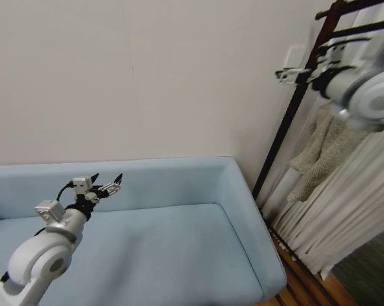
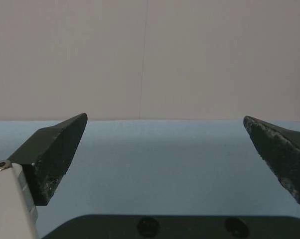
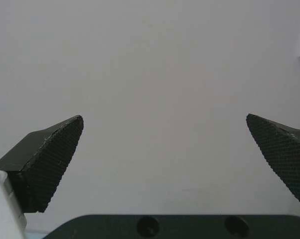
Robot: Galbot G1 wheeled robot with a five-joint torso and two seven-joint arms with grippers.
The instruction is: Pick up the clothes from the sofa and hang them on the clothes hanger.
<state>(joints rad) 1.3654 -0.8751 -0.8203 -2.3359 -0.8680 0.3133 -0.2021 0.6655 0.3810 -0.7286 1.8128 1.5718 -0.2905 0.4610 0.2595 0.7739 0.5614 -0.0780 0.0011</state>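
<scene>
Both grippers are wide open and empty: left gripper [image 1: 107,180] over the sofa [image 1: 179,185], right gripper [image 1: 288,74] beside the rack [image 1: 286,127], where the sweater [image 1: 323,150] hangs (seemingly a soft, light knit; best pinched at a thick fold).

A: What stands in the room?

B: A pale blue sofa [image 1: 179,255], set against a plain off-white wall [image 1: 179,76] with one thin vertical seam.

A: And on the right?

B: A dark rack [image 1: 282,137] rises past the sofa's end. Pleated white curtains [image 1: 345,217] hang just beside it, down to the floor. A brown slatted strip [image 1: 300,285] runs by the sofa's corner, and grey floor [image 1: 370,274] lies beyond the curtains. The light is soft and even.
</scene>
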